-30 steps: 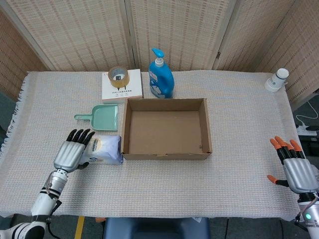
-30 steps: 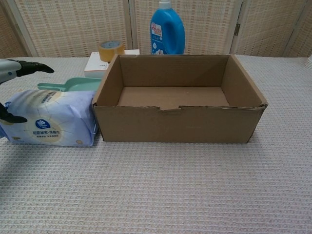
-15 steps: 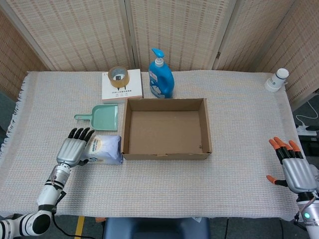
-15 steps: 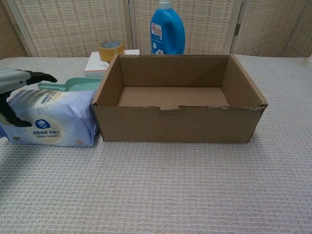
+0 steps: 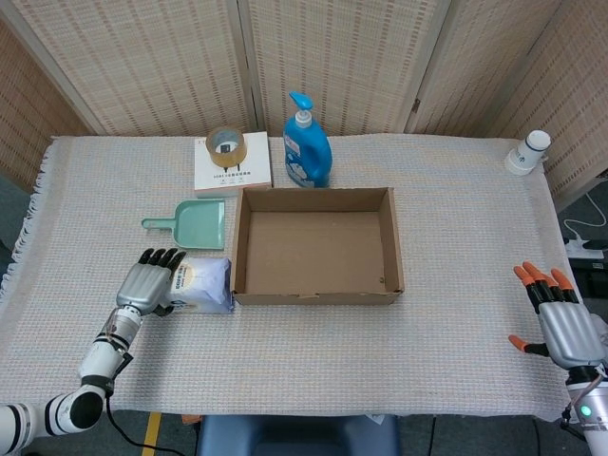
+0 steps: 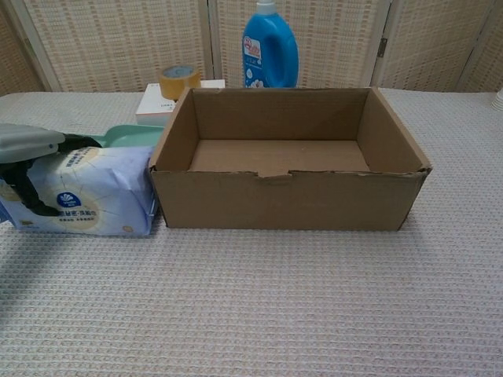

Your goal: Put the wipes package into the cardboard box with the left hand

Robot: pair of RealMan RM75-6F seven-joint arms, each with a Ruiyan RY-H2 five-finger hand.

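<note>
The wipes package [image 5: 202, 285] [image 6: 90, 192], pale blue and white, lies on the tablecloth against the left wall of the open, empty cardboard box [image 5: 316, 245] [image 6: 287, 200]. My left hand [image 5: 150, 282] [image 6: 27, 153] rests on the package's left end. Its dark fingers [image 6: 78, 142] lie stretched over the top, and the thumb [image 6: 29, 192] touches the front face. The package sits flat on the table. My right hand [image 5: 565, 323] hovers near the table's front right corner, fingers spread, holding nothing; the chest view does not show it.
A green dustpan [image 5: 195, 223] lies just behind the package. Further back stand a white box [image 5: 232, 173] with a tape roll [image 5: 225, 146] on it and a blue pump bottle [image 5: 307, 147]. A small white bottle [image 5: 527, 152] stands at the far right corner.
My left hand has come down and moved right onto the package's left end; its thumb now touches the front face. The package and the right hand have stayed put.
</note>
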